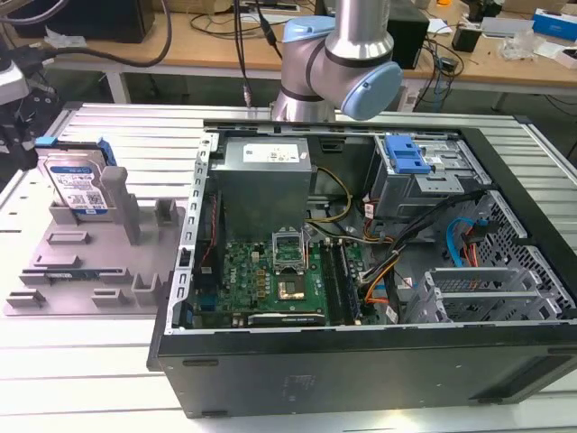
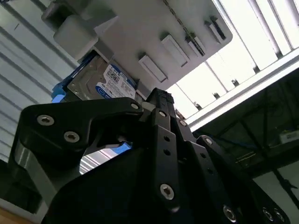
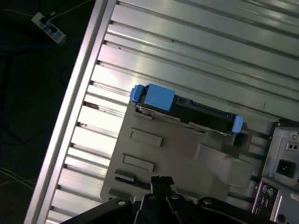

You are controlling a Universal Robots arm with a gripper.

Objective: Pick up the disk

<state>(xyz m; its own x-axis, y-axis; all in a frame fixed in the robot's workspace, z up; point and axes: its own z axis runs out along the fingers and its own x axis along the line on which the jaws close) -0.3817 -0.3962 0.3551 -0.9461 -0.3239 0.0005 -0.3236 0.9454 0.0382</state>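
Counter (image 1: 90,361): slatted metal; the open computer case (image 1: 361,361) and the tray are carried on it.
Tray (image 1: 81,271): grey, slotted.
Disk (image 1: 79,185): stood upright in the tray's far slot; judged stiff, weighty, smooth and shock-sensitive; best taken across its flat faces, at the top edge.
Pincer (image 3: 161,181): seemingly closed, nothing held, apart from the disk.

Open black metal computer tower case (image 1: 361,383) lying on its side on a ribbed aluminium table (image 1: 81,388). Inside: green motherboard (image 1: 261,275), silver-grey power supply box (image 1: 266,176), bright blue plastic latch (image 1: 406,155) on a grey metal drive cage (image 1: 437,185). Just beside the case, at the exterior view's left: grey plastic slotted holder tray (image 1: 90,266).
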